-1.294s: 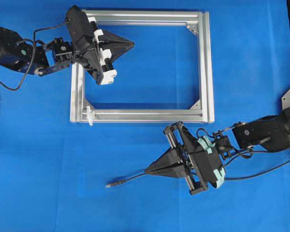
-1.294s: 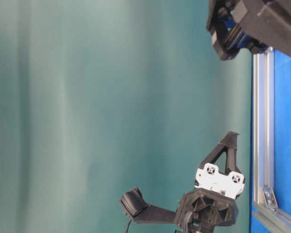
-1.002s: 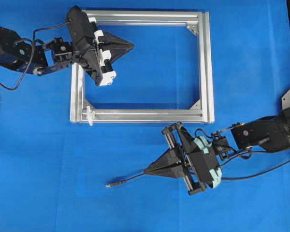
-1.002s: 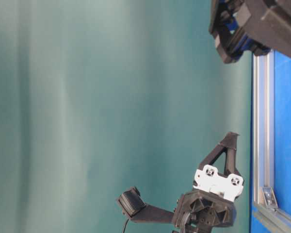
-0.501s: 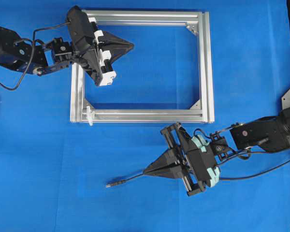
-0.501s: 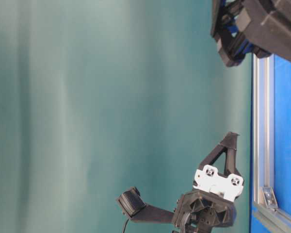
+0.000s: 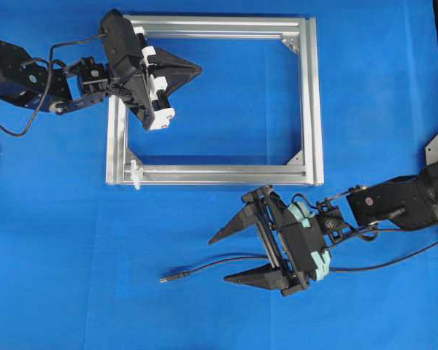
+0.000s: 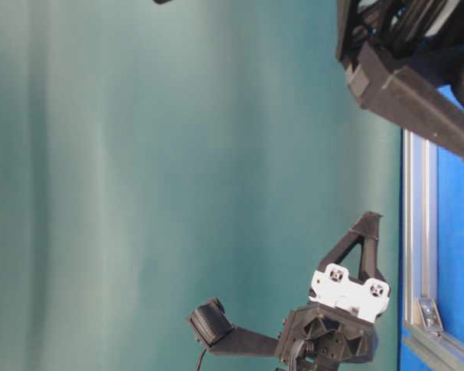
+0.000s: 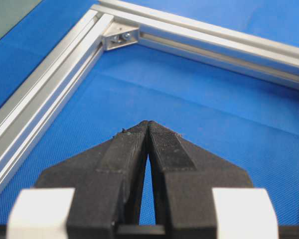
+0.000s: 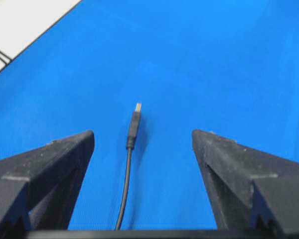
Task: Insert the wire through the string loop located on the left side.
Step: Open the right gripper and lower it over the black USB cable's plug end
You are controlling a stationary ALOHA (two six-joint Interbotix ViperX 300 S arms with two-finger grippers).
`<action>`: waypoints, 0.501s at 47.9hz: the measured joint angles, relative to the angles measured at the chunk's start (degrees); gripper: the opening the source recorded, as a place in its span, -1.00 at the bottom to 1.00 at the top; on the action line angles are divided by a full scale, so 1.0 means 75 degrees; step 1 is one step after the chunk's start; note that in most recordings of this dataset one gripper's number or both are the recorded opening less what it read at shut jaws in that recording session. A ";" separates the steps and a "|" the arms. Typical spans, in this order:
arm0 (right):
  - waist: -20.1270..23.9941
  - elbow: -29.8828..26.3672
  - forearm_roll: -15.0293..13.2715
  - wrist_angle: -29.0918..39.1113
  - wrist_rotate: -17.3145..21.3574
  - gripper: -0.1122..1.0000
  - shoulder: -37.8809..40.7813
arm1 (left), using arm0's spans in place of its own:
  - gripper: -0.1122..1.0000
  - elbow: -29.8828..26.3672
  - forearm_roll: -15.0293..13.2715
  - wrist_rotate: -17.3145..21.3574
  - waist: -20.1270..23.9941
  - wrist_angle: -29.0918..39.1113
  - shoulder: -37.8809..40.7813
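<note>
Right tool [image 7: 219, 257] spread wide, holding nothing. Wire [image 7: 204, 267] lies on the blue surface [image 7: 73, 277] between its tips, long axis running away from the tool, plug beyond. String loop [image 7: 136, 173] well apart, up-left. Left tool [image 7: 198, 69] closed, empty.

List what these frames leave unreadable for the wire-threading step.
- String loop: a tiny white speck on the frame overhead; its opening is too small to read, and no other view shows it.
- Wire: right wrist view's bottom edge cuts it off.
- Table-level view: neither shows.
</note>
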 measured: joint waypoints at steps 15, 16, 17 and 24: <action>0.0000 -0.0492 0.0398 0.0070 0.0000 0.75 0.0879 | -0.80 0.0012 0.0012 0.0000 0.0000 0.0000 0.0000; 0.0000 -0.0527 0.0434 0.0082 0.0000 0.75 0.0949 | -0.80 0.0012 0.0012 0.0000 0.0000 0.0000 0.0000; 0.0000 -0.0562 0.0480 0.0094 0.0000 0.75 0.1008 | -0.80 0.0012 0.0012 0.0000 0.0000 0.0000 0.0000; 0.0012 -0.0809 0.0586 0.0105 0.0141 0.75 0.1418 | -0.80 0.0023 0.0000 0.0000 0.0000 0.0000 0.0000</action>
